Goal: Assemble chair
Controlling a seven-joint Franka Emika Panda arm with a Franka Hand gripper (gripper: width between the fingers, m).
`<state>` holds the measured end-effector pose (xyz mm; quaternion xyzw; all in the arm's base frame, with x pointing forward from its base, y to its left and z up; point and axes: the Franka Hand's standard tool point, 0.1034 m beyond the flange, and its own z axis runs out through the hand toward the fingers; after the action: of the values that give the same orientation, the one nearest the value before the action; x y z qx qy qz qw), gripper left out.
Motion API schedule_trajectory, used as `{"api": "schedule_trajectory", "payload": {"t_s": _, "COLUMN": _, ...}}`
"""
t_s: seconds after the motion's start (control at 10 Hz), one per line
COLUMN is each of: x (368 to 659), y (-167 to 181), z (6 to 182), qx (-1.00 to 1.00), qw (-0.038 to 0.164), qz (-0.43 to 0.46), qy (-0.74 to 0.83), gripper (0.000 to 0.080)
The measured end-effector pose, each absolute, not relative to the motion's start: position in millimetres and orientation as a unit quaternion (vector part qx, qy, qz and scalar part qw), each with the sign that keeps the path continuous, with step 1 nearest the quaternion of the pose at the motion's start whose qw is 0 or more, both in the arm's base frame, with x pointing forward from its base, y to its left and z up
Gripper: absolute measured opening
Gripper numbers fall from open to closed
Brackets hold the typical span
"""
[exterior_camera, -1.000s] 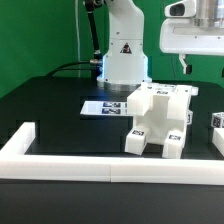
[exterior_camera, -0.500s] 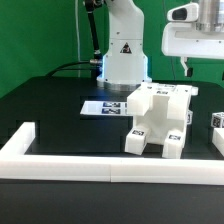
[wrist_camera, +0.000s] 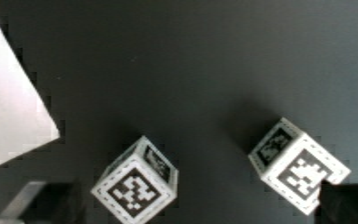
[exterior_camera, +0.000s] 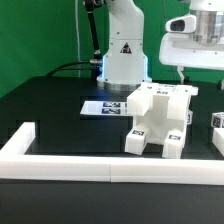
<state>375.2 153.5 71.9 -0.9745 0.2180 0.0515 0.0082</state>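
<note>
The partly built chair [exterior_camera: 157,121], chunky white blocks with black-and-white tags, stands on the black table right of centre in the exterior view. My gripper [exterior_camera: 181,74] hangs in the air above and behind the chair's far right corner, touching nothing. In the wrist view, two small white tagged blocks [wrist_camera: 140,182] [wrist_camera: 302,163] lie on the black table below the gripper [wrist_camera: 190,214]. A large white piece [wrist_camera: 9,92] fills one side. The dark fingers [wrist_camera: 34,206] show far apart at the frame's corners, with nothing between them.
The robot base [exterior_camera: 123,55] stands at the back centre. The marker board [exterior_camera: 104,106] lies flat on the exterior view's left of the chair. A long white border rail [exterior_camera: 110,165] runs along the front. Another white tagged piece [exterior_camera: 217,131] shows at the exterior view's right edge.
The gripper has shifted slightly down and toward the exterior view's left. The chair and the other parts have not moved.
</note>
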Motion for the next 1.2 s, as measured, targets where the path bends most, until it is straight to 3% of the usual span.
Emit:
{"api": "schedule_trajectory", "payload": {"t_s": 0.4, "x": 380, "y": 138, "z": 61.6, "qx": -0.977, "qw": 0.002, "qz": 0.057, "qy": 0.206, "gripper": 0.0649}}
{"api": "schedule_trajectory", "payload": {"t_s": 1.2, "x": 423, "y": 121, "z": 74.2, "qx": -0.981, "qw": 0.012, "qz": 0.034, "qy": 0.189, "gripper": 0.0649}}
